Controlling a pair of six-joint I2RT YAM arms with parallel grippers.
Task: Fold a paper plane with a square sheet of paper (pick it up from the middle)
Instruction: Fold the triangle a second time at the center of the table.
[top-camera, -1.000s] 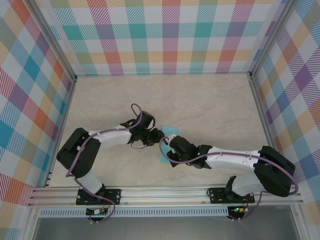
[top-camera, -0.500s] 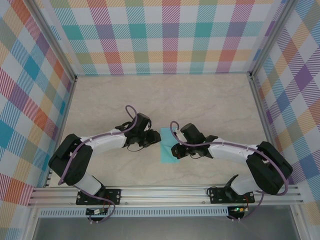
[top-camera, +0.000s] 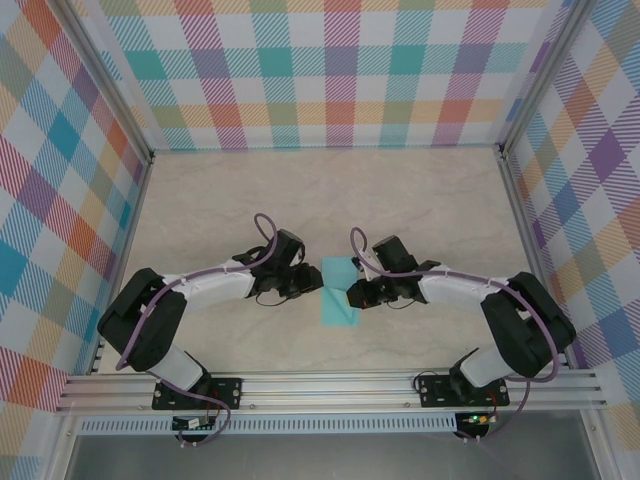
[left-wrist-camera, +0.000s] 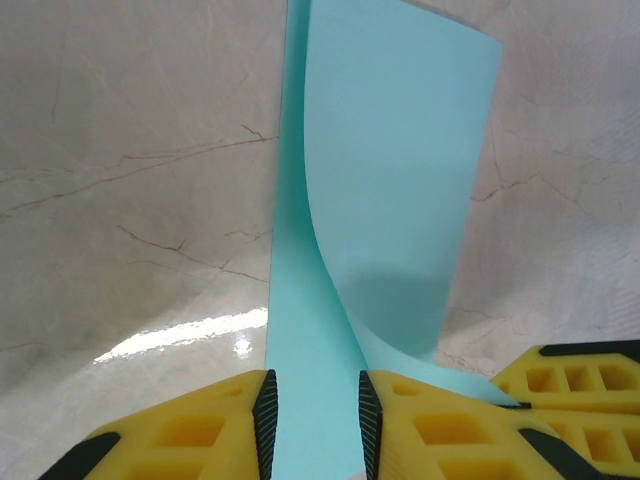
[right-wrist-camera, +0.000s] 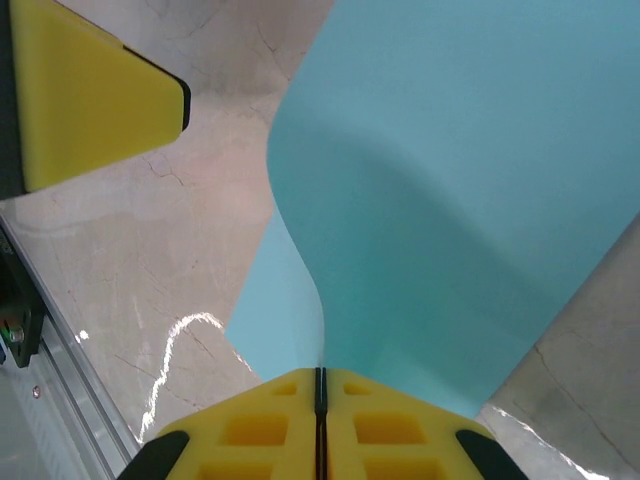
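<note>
A light cyan sheet of paper (top-camera: 338, 306), folded into a narrow strip, lies on the table between my two grippers. My left gripper (top-camera: 314, 283) sits at its left edge. In the left wrist view its jaws (left-wrist-camera: 312, 395) stand apart, and the flat strip (left-wrist-camera: 310, 330) runs between them. My right gripper (top-camera: 351, 296) is at the strip's right edge. In the right wrist view it (right-wrist-camera: 320, 372) is shut on a flap of the paper (right-wrist-camera: 450, 200), which curls up off the table. That raised flap (left-wrist-camera: 400, 150) also shows in the left wrist view.
The marble-patterned table (top-camera: 420, 200) is walled by plaid panels at the back and on both sides. An aluminium rail (top-camera: 330, 385) runs along the near edge by the arm bases. A yellow finger of the left gripper (right-wrist-camera: 90, 100) shows in the right wrist view.
My right gripper has turned and drawn back a little toward the paper's right edge. More of the cyan strip now shows. The left gripper has barely moved.
</note>
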